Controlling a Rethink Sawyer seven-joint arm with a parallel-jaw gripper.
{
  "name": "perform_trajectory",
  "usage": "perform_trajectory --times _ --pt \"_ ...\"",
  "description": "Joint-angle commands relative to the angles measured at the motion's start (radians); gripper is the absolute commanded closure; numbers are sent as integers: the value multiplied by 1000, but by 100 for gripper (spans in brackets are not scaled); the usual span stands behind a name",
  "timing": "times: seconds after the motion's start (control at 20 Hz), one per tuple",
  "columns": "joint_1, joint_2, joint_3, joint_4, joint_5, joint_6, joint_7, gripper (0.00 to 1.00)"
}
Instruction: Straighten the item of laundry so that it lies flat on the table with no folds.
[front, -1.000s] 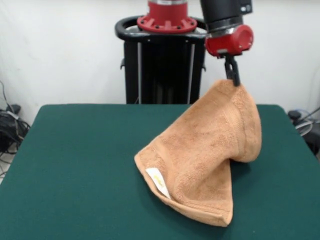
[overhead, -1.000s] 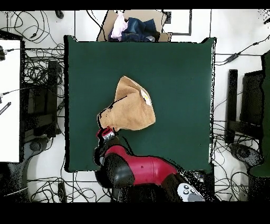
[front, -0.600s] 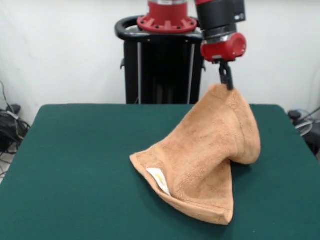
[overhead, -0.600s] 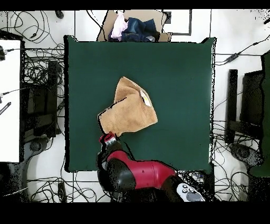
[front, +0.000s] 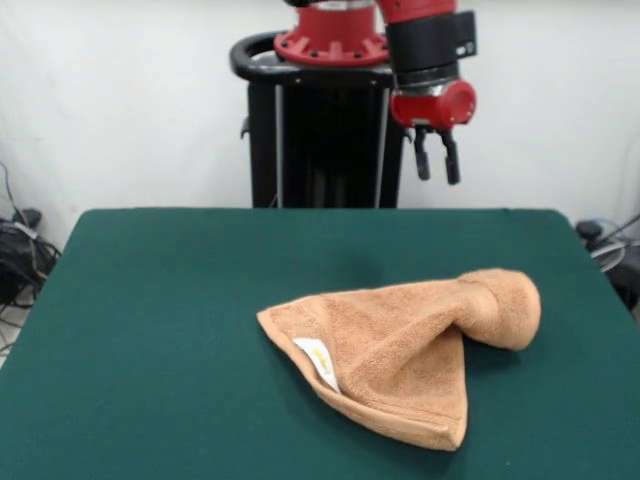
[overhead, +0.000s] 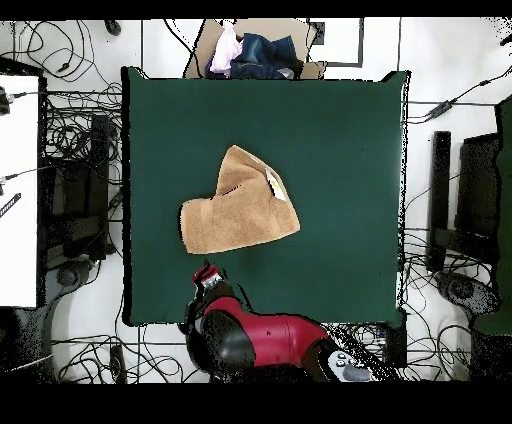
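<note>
The item of laundry (front: 400, 345) (overhead: 238, 208) is an orange-tan towel lying crumpled on the dark green table (front: 150, 330) (overhead: 340, 150). It is folded over itself, with a rolled hump at its right end in the front view and a small white label (front: 316, 362) at the near left edge. My gripper (front: 436, 160) (overhead: 207, 274) hangs open well above the table, behind the towel, with nothing between its fingers.
A cardboard box with bundled clothes (overhead: 252, 52) sits beyond the table's top edge in the overhead view. Cables lie on the floor around the table. The black pedestal (front: 325, 130) stands behind the table.
The gripper opened and let go of the towel's corner, then moved down and left in the front view. The lifted part of the towel dropped onto the table.
</note>
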Motion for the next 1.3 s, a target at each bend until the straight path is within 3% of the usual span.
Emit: perform_trajectory --times 0.05,0.2,0.55,0.75,1.3 --pt "92 13 -69 -49 65 41 90 0" --pt "106 -73 -75 -91 117 124 86 0" --pt "47 -74 -34 -302 138 399 -38 0" --pt "-11 -32 14 -375 95 440 -64 0" --pt "-14 23 2 -502 51 536 -61 0"
